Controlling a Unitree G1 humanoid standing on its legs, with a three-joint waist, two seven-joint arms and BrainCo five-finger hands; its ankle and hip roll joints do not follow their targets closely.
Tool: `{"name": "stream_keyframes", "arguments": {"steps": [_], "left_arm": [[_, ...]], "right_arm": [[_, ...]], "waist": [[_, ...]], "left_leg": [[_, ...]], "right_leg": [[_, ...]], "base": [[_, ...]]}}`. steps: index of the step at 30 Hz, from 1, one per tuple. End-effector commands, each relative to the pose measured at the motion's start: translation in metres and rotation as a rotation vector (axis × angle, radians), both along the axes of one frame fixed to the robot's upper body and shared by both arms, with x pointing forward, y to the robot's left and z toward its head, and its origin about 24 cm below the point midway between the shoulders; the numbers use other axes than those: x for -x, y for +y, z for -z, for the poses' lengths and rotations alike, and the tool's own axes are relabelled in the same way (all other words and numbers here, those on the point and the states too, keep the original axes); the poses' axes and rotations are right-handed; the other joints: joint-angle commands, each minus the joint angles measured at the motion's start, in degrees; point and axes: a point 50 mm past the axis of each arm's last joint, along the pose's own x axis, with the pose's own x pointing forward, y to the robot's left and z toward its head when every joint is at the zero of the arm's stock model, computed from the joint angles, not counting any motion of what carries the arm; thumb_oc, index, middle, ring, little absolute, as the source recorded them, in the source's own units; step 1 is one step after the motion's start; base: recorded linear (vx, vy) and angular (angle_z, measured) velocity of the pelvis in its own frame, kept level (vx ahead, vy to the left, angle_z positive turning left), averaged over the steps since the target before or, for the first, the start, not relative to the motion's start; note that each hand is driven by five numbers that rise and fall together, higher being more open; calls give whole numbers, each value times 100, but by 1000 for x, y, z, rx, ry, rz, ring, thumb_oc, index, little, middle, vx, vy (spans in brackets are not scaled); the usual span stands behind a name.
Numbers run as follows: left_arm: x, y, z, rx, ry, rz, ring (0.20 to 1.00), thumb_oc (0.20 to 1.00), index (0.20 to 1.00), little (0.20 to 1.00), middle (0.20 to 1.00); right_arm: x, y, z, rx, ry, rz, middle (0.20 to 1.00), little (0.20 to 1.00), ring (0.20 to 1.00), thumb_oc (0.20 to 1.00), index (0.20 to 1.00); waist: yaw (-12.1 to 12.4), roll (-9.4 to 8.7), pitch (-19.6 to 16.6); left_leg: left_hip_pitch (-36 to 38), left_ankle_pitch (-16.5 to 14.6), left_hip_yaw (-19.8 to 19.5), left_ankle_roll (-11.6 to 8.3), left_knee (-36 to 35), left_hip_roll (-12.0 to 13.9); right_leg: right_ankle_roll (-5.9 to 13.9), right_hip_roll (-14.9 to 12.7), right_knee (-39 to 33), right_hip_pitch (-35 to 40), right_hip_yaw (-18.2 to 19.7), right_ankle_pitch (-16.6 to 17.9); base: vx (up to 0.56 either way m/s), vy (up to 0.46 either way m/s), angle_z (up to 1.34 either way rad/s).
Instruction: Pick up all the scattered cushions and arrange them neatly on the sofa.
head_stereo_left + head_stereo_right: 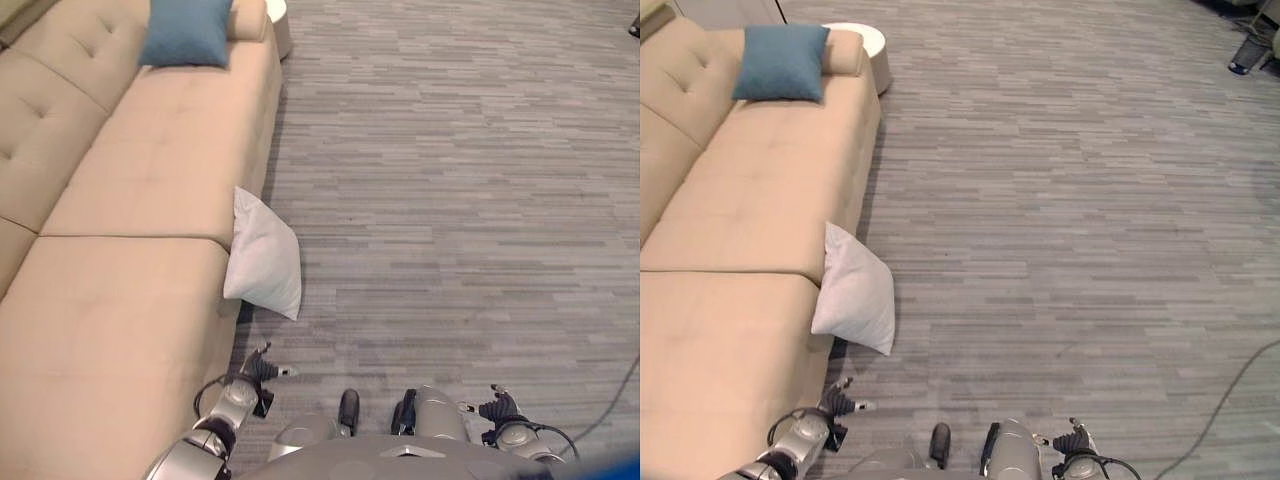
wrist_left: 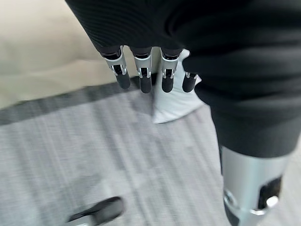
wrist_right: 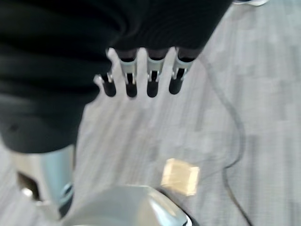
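Left eye view: plump white cushion (image 1: 265, 257) against tufted beige sofa (image 1: 120, 230).

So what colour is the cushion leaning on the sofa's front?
The cushion is white, clearest in the left eye view.

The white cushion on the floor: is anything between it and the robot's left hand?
Nothing visible. The white cushion leans against the sofa front, and only bare carpet lies between it and the left hand, whose fingers hang straight and empty.
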Motion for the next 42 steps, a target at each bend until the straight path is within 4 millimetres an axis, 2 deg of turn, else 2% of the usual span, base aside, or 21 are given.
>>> {"name": "stream_keyframes", "arguments": {"steps": [1, 2, 3, 5, 8, 10, 11, 12, 14, 16, 18, 22, 26, 28, 30, 31, 32, 33, 35, 40, 42], "left_arm": [[-1, -11, 0, 28, -30, 4, 1000, 1000, 1000, 1000, 1000], [-1, -11, 0, 28, -30, 4, 1000, 1000, 1000, 1000, 1000], [-3, -11, 0, 23, -28, 18, 1000, 1000, 1000, 1000, 1000], [8, -15, 5, 31, 6, 8, 1000, 1000, 1000, 1000, 1000], [7, -17, 5, 46, 1, -11, 1000, 1000, 1000, 1000, 1000], [0, -20, 3, 56, -22, -11, 1000, 1000, 1000, 1000, 1000], [-7, -22, -1, 71, -58, -26, 1000, 1000, 1000, 1000, 1000], [-8, -23, -1, 78, -64, -33, 1000, 1000, 1000, 1000, 1000], [-6, -24, 0, 79, -55, -33, 1000, 1000, 1000, 1000, 1000], [-4, -26, 2, 78, -46, -26, 1000, 1000, 1000, 1000, 1000], [2, -26, 4, 78, -27, -28, 1000, 1000, 1000, 1000, 1000], [12, -22, 7, 77, 6, -62, 1000, 1000, 1000, 1000, 1000], [12, -11, 6, 55, 5, -88, 1000, 1000, 1000, 1000, 1000], [12, -10, 6, 49, 1, -84, 1000, 1000, 1000, 1000, 1000], [10, -12, 5, 48, -5, -69, 1000, 1000, 1000, 1000, 1000], [10, -12, 5, 48, -5, -69, 1000, 1000, 1000, 1000, 1000], [8, -11, 5, 47, 2, -30, 1000, 1000, 1000, 1000, 1000], [8, -10, 5, 29, 15, 17, 1000, 1000, 1000, 1000, 1000], [11, -9, 6, 31, 30, 15, 1000, 1000, 1000, 1000, 1000], [24, -10, 11, 55, 71, -28, 1000, 1000, 1000, 1000, 1000], [25, -11, 11, 61, 71, -40, 1000, 1000, 1000, 1000, 1000]], "right_arm": [[4, -14, -2, 50, 23, -2, 1000, 1000, 1000, 1000, 1000], [4, -14, -2, 50, 23, -2, 1000, 1000, 1000, 1000, 1000], [10, -14, -1, 50, 42, -3, 1000, 1000, 1000, 1000, 1000], [15, -11, 2, 46, 61, -13, 1000, 1000, 1000, 1000, 1000], [12, -9, 1, 37, 47, -15, 1000, 1000, 1000, 1000, 1000], [5, -9, 0, 34, 25, -12, 1000, 1000, 1000, 1000, 1000], [1, -9, -2, 39, 17, -24, 1000, 1000, 1000, 1000, 1000], [-1, -9, -2, 45, 12, -28, 1000, 1000, 1000, 1000, 1000], [-2, -9, -3, 47, 0, -27, 1000, 1000, 1000, 1000, 1000], [-4, -9, -4, 48, -14, -27, 1000, 1000, 1000, 1000, 1000], [-4, -4, -3, 42, -19, -33, 1000, 1000, 1000, 1000, 1000], [-3, 1, -1, 35, -10, -60, 1000, 1000, 1000, 1000, 1000], [-18, 11, -4, 22, -45, -110, 1000, 1000, 1000, 1000, 1000], [-21, 16, -4, 10, -61, -116, 1000, 1000, 1000, 1000, 1000], [-22, 19, -4, 5, -65, -127, 1000, 1000, 1000, 1000, 1000], [-22, 19, -4, 5, -65, -127, 1000, 1000, 1000, 1000, 1000], [-23, -22, -13, 55, -57, -4, 1000, 1000, 1000, 1000, 1000], [-14, -22, -9, 25, -39, 28, 1000, 1000, 1000, 1000, 1000], [-13, -21, -9, 13, -36, 33, 1000, 1000, 1000, 1000, 1000], [-13, -17, -7, -5, -29, 14, 1000, 1000, 1000, 1000, 1000], [-11, -20, -8, 8, -18, -1, 1000, 1000, 1000, 1000, 1000]], "waist": [[-173, 40, 77], [-175, 43, 83], [-285, 56, 79], [-332, -46, -78], [-297, -67, -104], [-247, -102, -28], [-102, -195, 99], [-6, -239, 126], [39, -258, 110], [35, -222, 91], [37, -119, 61], [90, -113, -36], [102, -9, -1], [38, 34, 10], [-29, 41, -6], [-36, 46, 3], [-87, -7, 25], [-250, -43, 27], [-280, -101, -23], [-194, -245, -108], [-137, -284, -46]], "left_leg": [[-9, -302, 148, -323, 420, 359], [-1, -303, 145, -323, 419, 362], [186, -399, 88, -396, 333, 408], [413, -552, 11, -477, 251, 467], [305, -583, -48, -666, 527, 618], [-93, -346, -51, -797, 1178, 667], [-690, -36, 98, -824, 1980, 710], [-935, -134, 264, -752, 1983, 714], [-1032, -258, 427, -689, 1752, 691], [-1141, -70, 682, -694, 1427, 735], [-1150, 187, 1197, -686, 1074, 848], [-924, 119, 999, -618, 859, 679], [-684, -5, 716, -399, 736, 516], [-567, -30, 535, -367, 670, 467], [-479, -20, 295, -380, 597, 383], [-467, -25, 287, -382, 598, 386], [-359, -18, -45, -433, 557, 340], [-285, 25, -408, -493, 423, 296], [-246, 8, -508, -555, 374, 298], [-353, 33, -570, -738, 408, 520], [-673, 66, -307, -753, 687, 590]], "right_leg": [[316, -33, -1348, 572, 58, 1272], [316, -31, -1354, 583, 54, 1274], [397, -87, -1740, 426, 154, 1500], [416, -112, -1969, 643, 178, 1724], [324, -57, -2061, 893, 66, 1607], [231, -5, -2151, 1097, 3, 1488], [57, 7, -2207, 1364, -107, 1325], [45, 16, -2286, 1543, -205, 1226], [73, 26, -2336, 1666, -297, 1142], [79, 57, -2371, 1747, -479, 1046], [32, 141, -2297, 1847, -728, 895], [51, 81, -2021, 1936, -818, 788], [248, -231, -443, 1350, -676, 784], [225, -125, -267, 1179, -352, 767], [182, -34, -750, 1102, 57, 799], [181, -29, -759, 1121, 49, 799], [232, 56, -1170, 967, 511, 952], [329, 155, -1488, 785, 1218, 1204], [340, 36, -1784, 958, 1068, 1343], [304, 108, -2142, 1414, 723, 1299], [215, 108, -2218, 1562, 451, 1168]], "base": [[253, -124, 43], [350, -192, 67], [265, -174, 82], [486, -366, 130], [233, -255, 78], [66, -238, 22], [125, -293, 28], [182, -254, 46], [163, -98, 44], [110, -44, 47], [158, 52, 79], [133, 117, 61], [58, 162, 32], [77, 42, 84], [125, -42, 86], [195, -183, 56], [224, -300, 113], [224, -299, 216], [178, -279, 265], [77, -227, 96], [-36, -162, 69]]}}
